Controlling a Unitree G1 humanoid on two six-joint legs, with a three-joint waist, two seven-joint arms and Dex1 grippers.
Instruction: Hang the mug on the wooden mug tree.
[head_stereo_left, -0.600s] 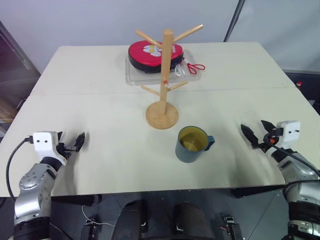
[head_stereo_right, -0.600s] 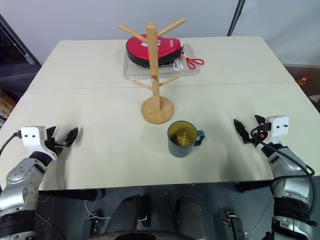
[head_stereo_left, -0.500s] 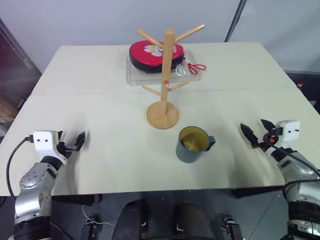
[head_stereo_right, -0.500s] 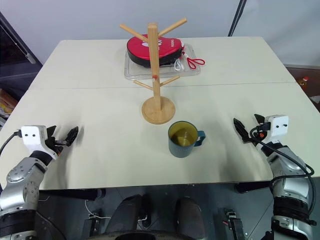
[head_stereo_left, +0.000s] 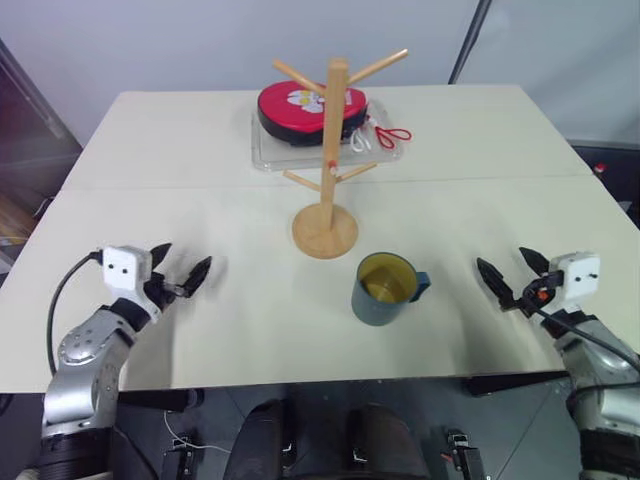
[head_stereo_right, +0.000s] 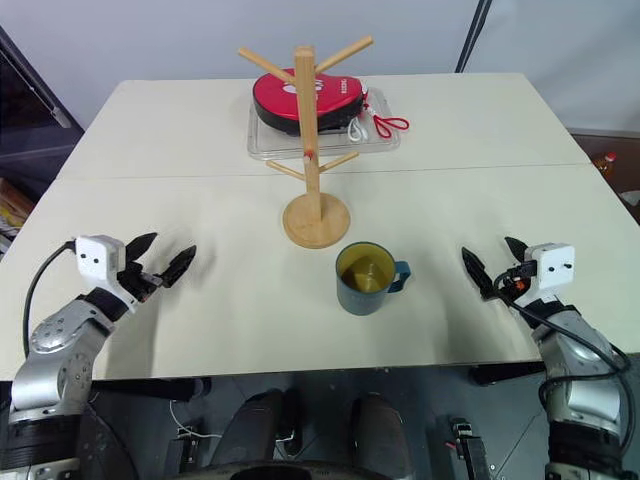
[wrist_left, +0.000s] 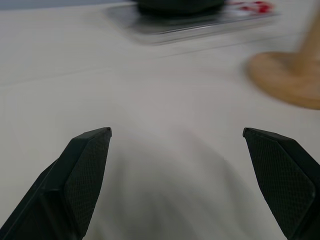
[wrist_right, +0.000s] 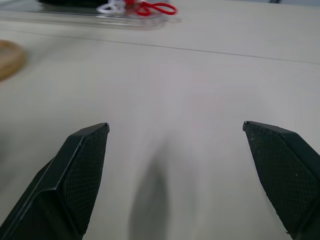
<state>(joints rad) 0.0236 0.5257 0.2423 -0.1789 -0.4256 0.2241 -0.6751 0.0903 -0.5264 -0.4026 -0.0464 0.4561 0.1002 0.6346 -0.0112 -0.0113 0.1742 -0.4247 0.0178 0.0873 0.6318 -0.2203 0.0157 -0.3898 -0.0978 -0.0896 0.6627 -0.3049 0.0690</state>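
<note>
The dark teal mug (head_stereo_left: 384, 291) with a yellow inside stands upright on the table, its handle pointing right. Just behind it rises the wooden mug tree (head_stereo_left: 335, 140), with a round base (head_stereo_left: 325, 232) and bare slanted pegs. My left gripper (head_stereo_left: 183, 260) hovers open over the table's near left, well to the left of the mug. My right gripper (head_stereo_left: 503, 262) is open at the near right, about a hand's width from the mug's handle. Nothing sits between either pair of fingers. The left wrist view catches the tree's base (wrist_left: 287, 80) ahead of the fingers (wrist_left: 85, 165).
A clear tray (head_stereo_left: 268, 152) at the back holds a red and black case (head_stereo_left: 305, 108) and red loop handles (head_stereo_left: 393, 133). A seam (head_stereo_left: 180, 188) crosses the table behind the tree. The near table edge (head_stereo_left: 300, 380) lies just under both arms.
My left gripper has swung inward, to the right over the table. The right gripper has shifted slightly toward the near edge. Mug and tree have not moved.
</note>
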